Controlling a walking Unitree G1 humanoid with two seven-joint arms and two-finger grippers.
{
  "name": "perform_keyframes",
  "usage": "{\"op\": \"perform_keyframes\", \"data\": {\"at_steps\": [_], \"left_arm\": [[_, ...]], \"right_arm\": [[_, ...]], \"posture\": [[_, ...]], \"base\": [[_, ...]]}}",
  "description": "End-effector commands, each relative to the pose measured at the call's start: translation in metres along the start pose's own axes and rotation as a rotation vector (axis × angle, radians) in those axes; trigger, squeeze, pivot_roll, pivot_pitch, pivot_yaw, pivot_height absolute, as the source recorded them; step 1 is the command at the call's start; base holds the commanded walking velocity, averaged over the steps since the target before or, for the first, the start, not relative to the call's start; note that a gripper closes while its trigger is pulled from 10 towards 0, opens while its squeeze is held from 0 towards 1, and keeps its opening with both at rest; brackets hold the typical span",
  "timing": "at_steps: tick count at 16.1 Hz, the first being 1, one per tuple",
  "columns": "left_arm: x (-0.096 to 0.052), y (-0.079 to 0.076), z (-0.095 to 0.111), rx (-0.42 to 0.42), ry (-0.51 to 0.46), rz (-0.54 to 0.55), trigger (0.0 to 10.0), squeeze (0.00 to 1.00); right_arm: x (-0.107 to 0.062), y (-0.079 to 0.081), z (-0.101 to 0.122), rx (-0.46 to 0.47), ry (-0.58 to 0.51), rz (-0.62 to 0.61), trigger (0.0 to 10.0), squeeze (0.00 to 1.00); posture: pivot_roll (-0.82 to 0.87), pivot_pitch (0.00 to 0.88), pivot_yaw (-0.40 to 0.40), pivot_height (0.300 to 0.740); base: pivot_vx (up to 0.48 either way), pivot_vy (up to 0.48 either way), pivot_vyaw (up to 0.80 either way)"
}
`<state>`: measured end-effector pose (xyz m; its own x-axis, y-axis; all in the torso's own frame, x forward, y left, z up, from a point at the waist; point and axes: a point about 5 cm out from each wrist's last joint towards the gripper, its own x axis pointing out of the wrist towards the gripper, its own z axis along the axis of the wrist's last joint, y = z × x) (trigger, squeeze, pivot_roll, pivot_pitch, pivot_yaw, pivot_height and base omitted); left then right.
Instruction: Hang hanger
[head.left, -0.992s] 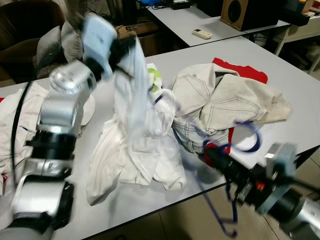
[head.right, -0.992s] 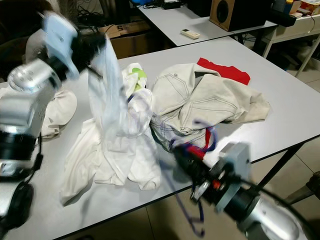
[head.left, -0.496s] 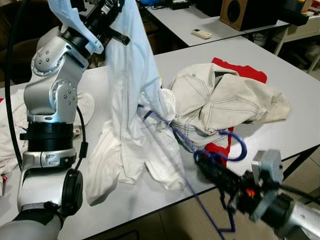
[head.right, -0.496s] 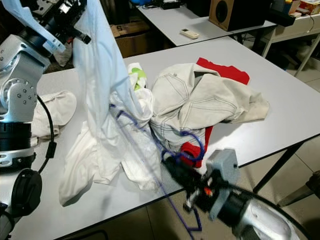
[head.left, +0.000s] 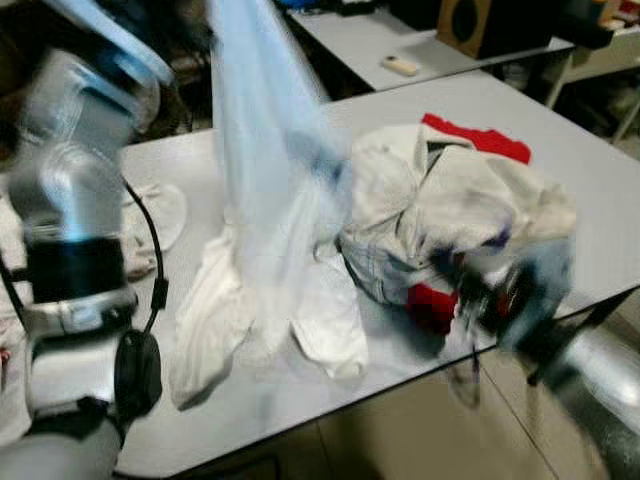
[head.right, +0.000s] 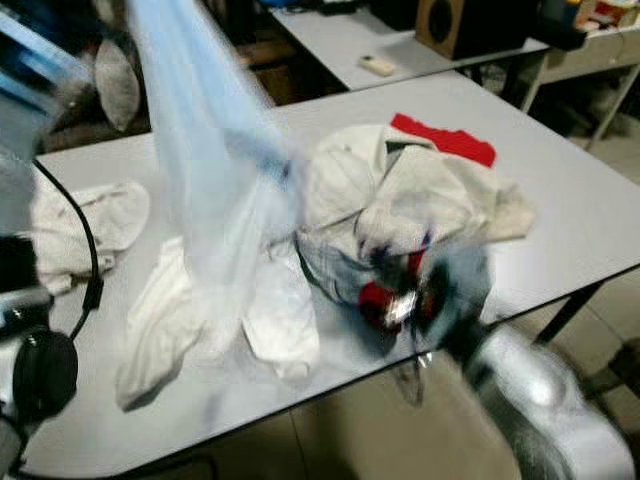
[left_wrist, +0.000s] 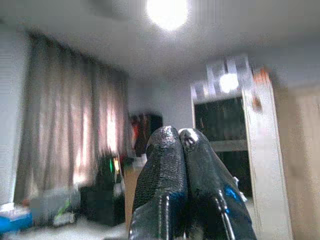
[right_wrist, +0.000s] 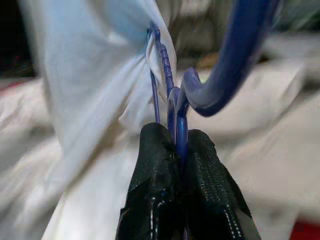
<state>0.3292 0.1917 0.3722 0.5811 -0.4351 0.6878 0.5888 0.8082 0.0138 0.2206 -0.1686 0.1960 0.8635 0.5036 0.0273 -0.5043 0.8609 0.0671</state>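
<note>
1. Across both head views, motion blur is heavy; edges of the arms and clothing are smeared and fine detail cannot be read.
2. Right end effector (right_wrist: 174, 150): in the right wrist view its two black fingers are pressed narrow on the neck of one blue hanger (right_wrist: 220, 75), just below the hook. The hanger wire runs from the fingers into a fold of a white garment (right_wrist: 90, 100); the rest of the hanger frame is hidden in the cloth or cut off by the picture edge.
3. In the head views the right end effector is a dark smear (head.left: 500, 295) at the near edge of the bench (head.left: 600, 170), beside a red cloth (head.left: 432, 305). The hanger cannot be made out there.
4. Left end effector (left_wrist: 179, 137): its fingers are closed together at the tips, pointing at a room with curtains and a ceiling light. What they pinch is not visible between them.
5. The left arm (head.left: 70, 200) is raised, and the white garment (head.left: 265, 150) hangs from above the top picture edge down to the bench; the grip point is cut off.
6. Clothing on the bench: one cream jacket (head.left: 450, 200) in a heap, a red piece (head.left: 480, 140) showing behind it, and white items (head.left: 215, 310) under the hanging garment. An exact count is not possible.
7. One remote control (head.left: 402, 65) lies on a second table behind.
</note>
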Motion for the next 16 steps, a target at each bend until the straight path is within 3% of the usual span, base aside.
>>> {"op": "perform_keyframes", "data": {"at_steps": [1,4,5,6,10,12,14,15,16], "left_arm": [[0.000,0.007,0.020,0.002,-0.081,0.032,0.0,0.00],[-0.010,0.015,0.028,-0.014,-0.104,0.066,0.0,0.00],[-0.017,0.013,0.017,0.019,-0.030,0.053,0.0,0.00],[-0.017,0.013,0.017,0.019,-0.030,0.053,0.0,0.00],[-0.037,0.012,-0.008,0.071,0.162,0.047,0.0,0.00],[-0.054,0.000,-0.024,-0.014,0.344,-0.077,0.0,0.00],[-0.081,-0.013,-0.049,-0.081,0.603,-0.209,0.0,0.00],[-0.091,-0.019,-0.057,-0.105,0.674,-0.245,0.0,0.00],[-0.099,-0.031,-0.071,-0.152,0.739,-0.282,0.0,0.00]], "right_arm": [[-0.001,-0.007,0.012,-0.004,-0.074,-0.047,10.0,0.00],[0.001,-0.007,0.037,0.015,-0.223,-0.040,10.0,0.00],[0.001,-0.004,0.034,0.022,-0.210,-0.022,10.0,0.00],[0.001,-0.004,0.034,0.022,-0.210,-0.022,10.0,0.00],[-0.002,0.012,0.019,0.046,-0.135,0.065,10.0,0.00],[-0.006,0.003,0.014,0.068,-0.124,-0.025,10.0,0.00],[-0.011,-0.013,0.005,0.049,-0.080,-0.146,10.0,0.00],[-0.013,-0.019,0.002,0.041,-0.064,-0.187,10.0,0.00],[-0.019,-0.032,-0.008,0.029,-0.006,-0.308,10.0,0.00]], "posture": [[-0.05,0.000,0.094,0.740],[-0.04,0.000,0.085,0.740],[-0.04,0.000,0.084,0.740],[-0.04,0.000,0.084,0.740],[-0.04,0.000,0.087,0.740],[-0.04,0.000,0.091,0.740],[-0.03,0.000,0.090,0.740],[-0.03,0.000,0.090,0.740],[-0.04,0.000,0.094,0.740]], "base": [[0.000,0.000,0.00],[0.000,0.000,0.00],[0.000,0.000,0.00],[0.000,0.000,0.00],[0.000,0.000,0.00],[0.000,0.000,0.00],[0.000,0.000,0.00],[0.000,0.000,0.00],[0.000,0.000,0.00]]}}
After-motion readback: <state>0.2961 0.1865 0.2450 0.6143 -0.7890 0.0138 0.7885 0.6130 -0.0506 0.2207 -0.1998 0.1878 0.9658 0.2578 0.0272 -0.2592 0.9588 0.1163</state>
